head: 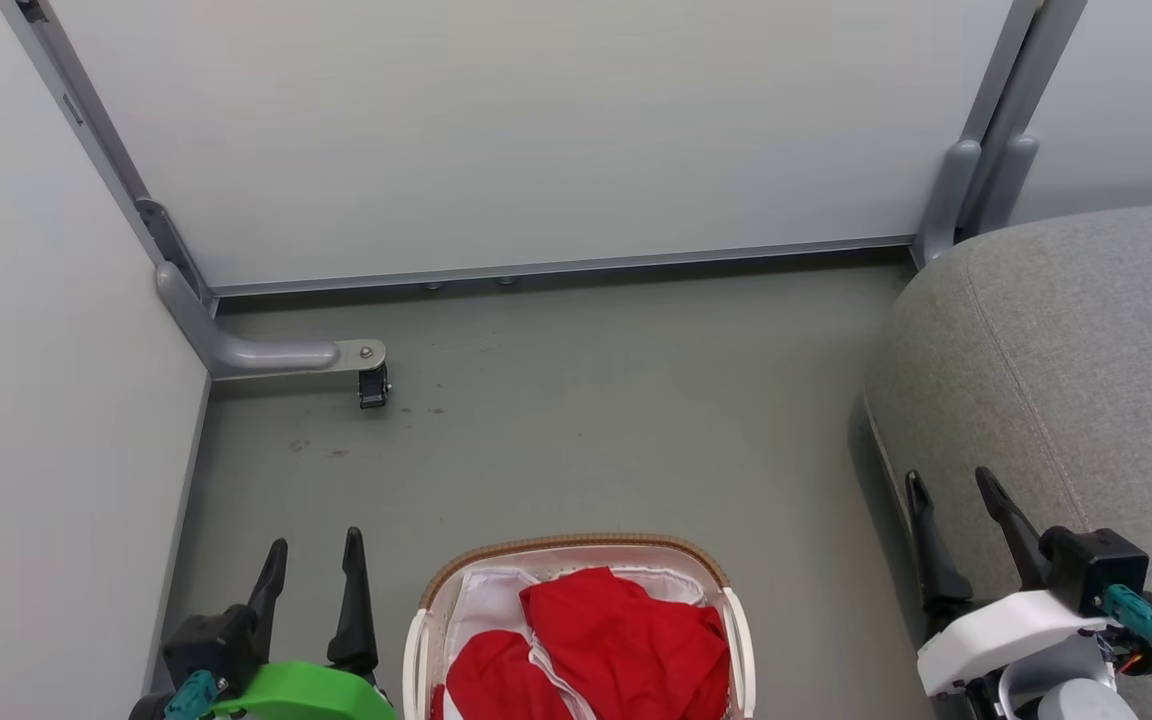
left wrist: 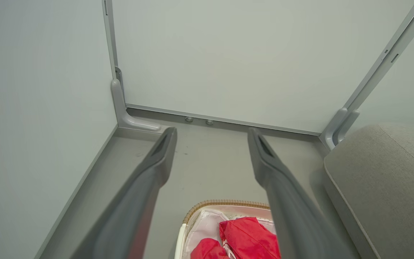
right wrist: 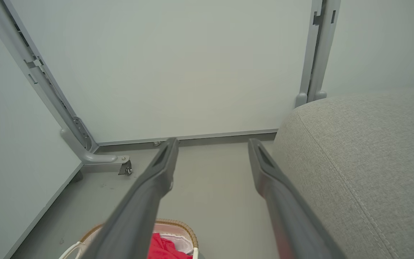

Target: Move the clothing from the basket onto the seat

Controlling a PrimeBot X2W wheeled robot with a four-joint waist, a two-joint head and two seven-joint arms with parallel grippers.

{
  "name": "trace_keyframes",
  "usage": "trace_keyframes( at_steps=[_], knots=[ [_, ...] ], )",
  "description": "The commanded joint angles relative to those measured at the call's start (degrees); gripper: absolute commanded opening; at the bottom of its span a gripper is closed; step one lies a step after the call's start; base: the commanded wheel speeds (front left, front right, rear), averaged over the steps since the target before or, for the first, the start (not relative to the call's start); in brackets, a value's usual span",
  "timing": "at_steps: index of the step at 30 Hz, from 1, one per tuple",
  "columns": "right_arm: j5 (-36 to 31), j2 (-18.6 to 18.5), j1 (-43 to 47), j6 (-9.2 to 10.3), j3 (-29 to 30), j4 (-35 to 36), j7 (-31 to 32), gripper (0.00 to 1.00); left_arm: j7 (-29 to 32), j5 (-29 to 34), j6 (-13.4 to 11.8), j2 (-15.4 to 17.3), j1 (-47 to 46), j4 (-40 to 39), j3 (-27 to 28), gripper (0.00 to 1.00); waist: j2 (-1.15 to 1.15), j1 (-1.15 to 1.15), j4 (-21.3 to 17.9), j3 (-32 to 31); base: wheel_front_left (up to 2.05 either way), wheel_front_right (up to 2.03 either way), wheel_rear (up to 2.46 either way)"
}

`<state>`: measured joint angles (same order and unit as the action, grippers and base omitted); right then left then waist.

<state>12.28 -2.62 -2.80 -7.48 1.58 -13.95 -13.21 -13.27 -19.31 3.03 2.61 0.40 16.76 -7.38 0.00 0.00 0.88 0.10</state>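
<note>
We are looking down at the basket (head: 576, 547), which is sitting on the grey floor (head: 586, 420) at the bottom of the head view, between our two grippers. The clothing (head: 626, 640) is lying inside it, bunched in red folds with a white stripe showing, on top of the white liner (head: 491, 595). All the clothing we are seeing is resting in the basket.

The seat (head: 1086, 350) is standing to the right of the basket, with a strip of floor running between them.

We are holding our left gripper (head: 316, 540) just beside the basket's left side, pointing away from us. Its fingers (left wrist: 149, 172) are spread apart and nothing is sitting between them. In the left wrist view the basket rim and the clothing are showing low between those fingers.

We are holding our right gripper (head: 949, 476) over the near left edge of the seat, also parted and carrying nothing. We cannot tell whether it is touching the fabric.

Pale panels (head: 536, 130) are closing off the floor ahead and to the left, and a small caster (head: 373, 385) is standing by the left corner, well apart from the basket.
</note>
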Motion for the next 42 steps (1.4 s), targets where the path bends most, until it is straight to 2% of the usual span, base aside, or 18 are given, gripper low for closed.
trace_keyframes(
  at_steps=[1, 16, 42],
  knots=[
    [-1.14, -0.35, 0.8, -0.02, -0.05, -0.06, -0.68, 1.0, -0.59, 1.37, -0.16, 0.42, 0.68, -0.03, -0.13, 1.0, 0.0, 0.0, 0.01, 0.02, 0.0, 0.0, 0.0],
    [-6.64, -0.43, 0.91, -0.01, -0.39, -0.62, -2.09, 1.0, -2.07, 4.78, -0.52, 0.46, 0.85, 1.76, -0.76, 1.0, 0.0, 0.0, 0.16, 0.1, 0.0, 0.0, 0.0],
    [-6.47, -0.41, 0.55, -0.01, -0.11, -0.2, -2.07, 1.0, -1.92, 4.52, 0.05, 0.45, 0.13, 2.6, -1.15, 1.0, 0.0, 0.0, -0.02, 0.73, 0.0, 0.0, 0.0]
  ],
)
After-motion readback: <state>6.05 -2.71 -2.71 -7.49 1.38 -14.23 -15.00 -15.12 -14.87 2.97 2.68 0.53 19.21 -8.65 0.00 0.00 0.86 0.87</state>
